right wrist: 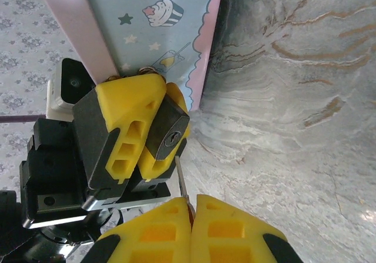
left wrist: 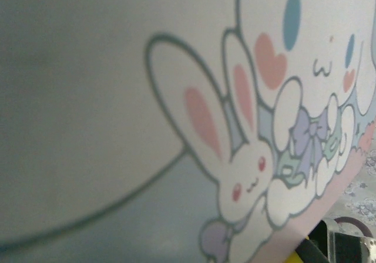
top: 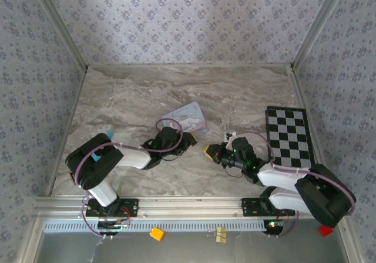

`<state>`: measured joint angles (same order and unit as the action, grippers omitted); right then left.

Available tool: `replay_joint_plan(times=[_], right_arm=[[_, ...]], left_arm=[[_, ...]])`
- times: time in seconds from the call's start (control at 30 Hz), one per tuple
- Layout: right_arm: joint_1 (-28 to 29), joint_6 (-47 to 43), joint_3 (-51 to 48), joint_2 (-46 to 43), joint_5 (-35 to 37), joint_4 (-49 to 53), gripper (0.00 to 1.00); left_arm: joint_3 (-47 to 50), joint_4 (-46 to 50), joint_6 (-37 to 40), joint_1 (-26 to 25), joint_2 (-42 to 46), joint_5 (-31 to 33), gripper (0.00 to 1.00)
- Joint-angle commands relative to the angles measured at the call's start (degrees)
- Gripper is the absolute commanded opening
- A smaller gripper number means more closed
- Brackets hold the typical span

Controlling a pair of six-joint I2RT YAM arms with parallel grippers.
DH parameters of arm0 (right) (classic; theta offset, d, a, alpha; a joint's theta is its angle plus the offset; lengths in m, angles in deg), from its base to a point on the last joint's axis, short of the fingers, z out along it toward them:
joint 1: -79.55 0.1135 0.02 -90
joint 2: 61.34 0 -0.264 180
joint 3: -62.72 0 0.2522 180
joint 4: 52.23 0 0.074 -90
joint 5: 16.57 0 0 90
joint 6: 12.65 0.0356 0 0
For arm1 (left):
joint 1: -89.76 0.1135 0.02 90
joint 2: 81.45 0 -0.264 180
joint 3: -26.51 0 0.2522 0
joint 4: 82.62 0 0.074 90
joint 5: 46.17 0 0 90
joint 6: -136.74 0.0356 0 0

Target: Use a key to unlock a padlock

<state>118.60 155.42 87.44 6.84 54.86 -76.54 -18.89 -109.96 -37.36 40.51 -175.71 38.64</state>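
Top external view puts my left gripper point(top: 187, 138) at the near edge of the blue tin point(top: 189, 117); seen from my right wrist, its jaws are clamped on the padlock point(right wrist: 167, 128), keyhole face toward me. Just beside that face's lower edge sits the key point(right wrist: 181, 179) blade, pinched in my right gripper point(right wrist: 192, 199), fingers together. Bare marble table point(top: 235, 93) lies open beyond, the checkerboard point(top: 288, 135) on my right arm's outer side.

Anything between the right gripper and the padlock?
Right wrist view: just the key, poking from the shut right gripper toward the padlock, which the left gripper holds.
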Motion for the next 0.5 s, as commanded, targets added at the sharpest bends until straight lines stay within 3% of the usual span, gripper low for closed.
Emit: replay_joint_plan(times=[0.0,0.27,0.47], right_arm=[[0.16,1.06,0.68,1.38,-0.95,-4.27,0.00],[-0.82,0.55,3.05,6.92,-6.96,-8.62,0.00],[-0.80,2.46,1.88,11.33,-6.93,-15.27,0.00]], left_arm=[[0.95,-2.34,-3.70,0.10,0.43,-3.68,0.00],[2.14,-2.80,-3.88,0.17,1.41,-3.42,0.00],[3.06,-2.50,-3.62,0.32,2.53,-3.30,0.00]])
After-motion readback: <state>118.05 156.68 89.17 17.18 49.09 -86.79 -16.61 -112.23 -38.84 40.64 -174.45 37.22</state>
